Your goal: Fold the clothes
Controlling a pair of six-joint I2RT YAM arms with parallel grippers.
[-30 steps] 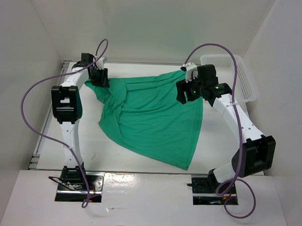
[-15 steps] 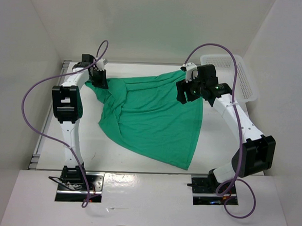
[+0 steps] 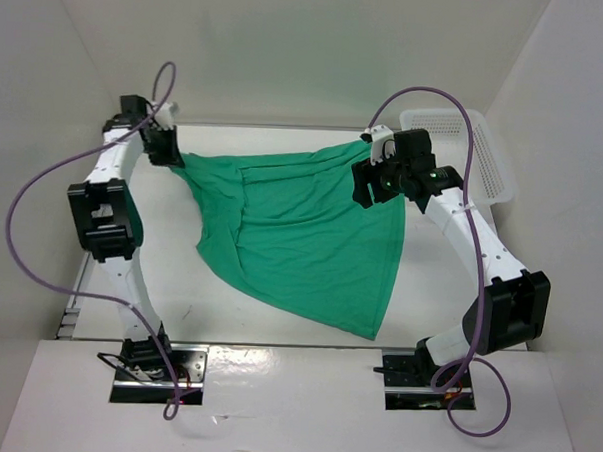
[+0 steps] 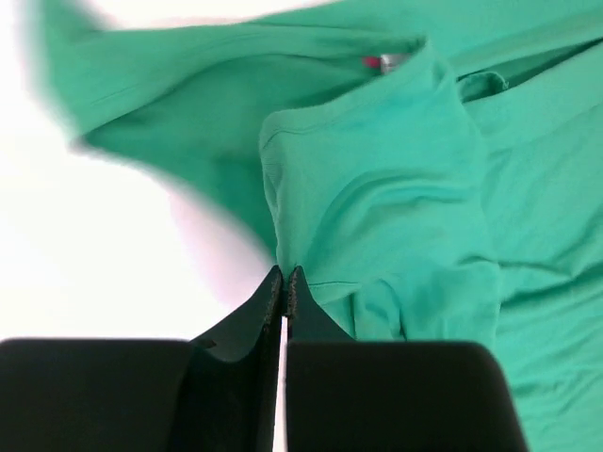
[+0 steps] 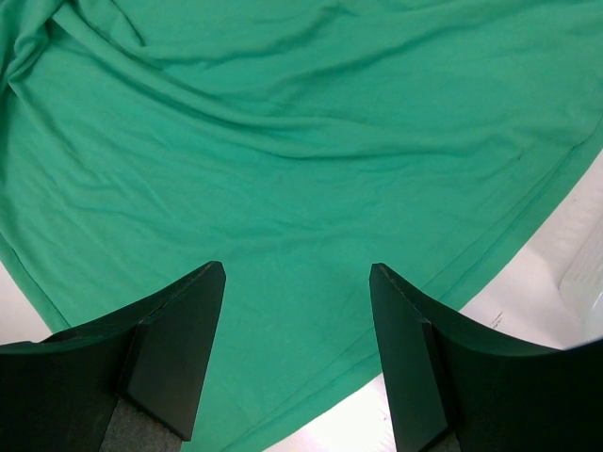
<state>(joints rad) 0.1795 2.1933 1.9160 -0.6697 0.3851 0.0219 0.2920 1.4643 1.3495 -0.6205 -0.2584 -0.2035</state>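
The clothes [image 3: 301, 236], one plain green T-shirt, lie spread and creased across the middle of the white table. My left gripper [image 3: 174, 158] is at the shirt's far left corner. In the left wrist view it [image 4: 284, 273] is shut on a thin fold of the green fabric [image 4: 396, 188], which stretches away from the tips. My right gripper [image 3: 366, 194] hovers over the shirt's far right part. In the right wrist view it [image 5: 298, 273] stands open above the cloth [image 5: 301, 141], close to a hem, with nothing between its fingers.
A white mesh basket [image 3: 485, 154] stands at the far right corner, just beyond the right arm. White walls enclose the table on three sides. Purple cables loop above both arms. Bare table [image 3: 169, 270] shows left of the shirt and along the near edge.
The left gripper closed on the shirt's left edge and moved left toward the wall, drawing the bunched left part out flatter. The right arm has stayed still.
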